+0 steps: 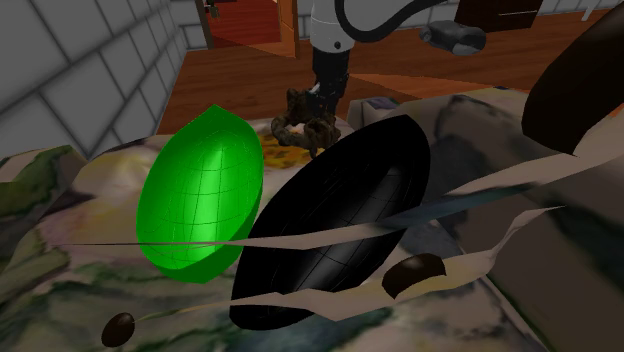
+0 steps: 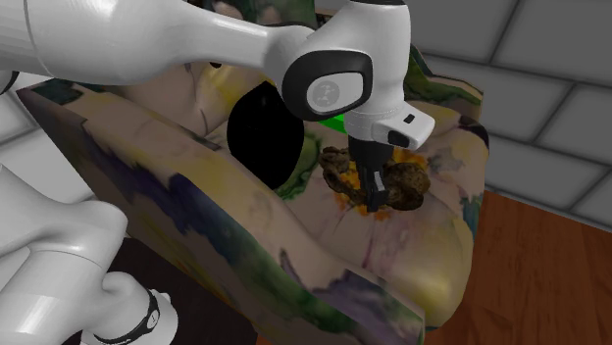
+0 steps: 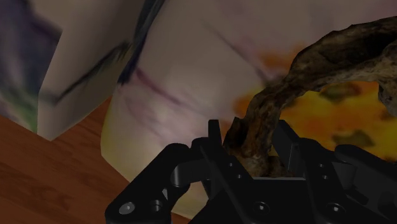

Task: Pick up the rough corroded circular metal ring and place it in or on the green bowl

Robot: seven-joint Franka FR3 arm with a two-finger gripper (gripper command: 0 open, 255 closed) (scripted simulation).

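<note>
The rough brown corroded ring (image 1: 298, 127) lies over an orange patch of the flowered cushion (image 1: 60, 260), just behind the green bowl (image 1: 200, 195). My black gripper (image 1: 322, 112) comes straight down onto the ring's rim. In the wrist view the ring (image 3: 318, 60) arches away from the gripper (image 3: 254, 149), and its rim is clasped between the two fingers (image 3: 215, 137). From the second exterior view, the gripper (image 2: 371, 196) stands on the ring (image 2: 397, 184), and a sliver of the green bowl (image 2: 338, 125) shows behind the arm. I cannot tell if the ring is off the cushion.
A large black bowl (image 1: 335, 225) lies tilted right beside the green bowl, close to the ring. Two small dark brown lumps (image 1: 410, 272) (image 1: 118, 328) rest nearer the front. The cushion's edge drops to a wooden floor (image 2: 530, 284); grey tiled walls (image 1: 70, 60) stand behind.
</note>
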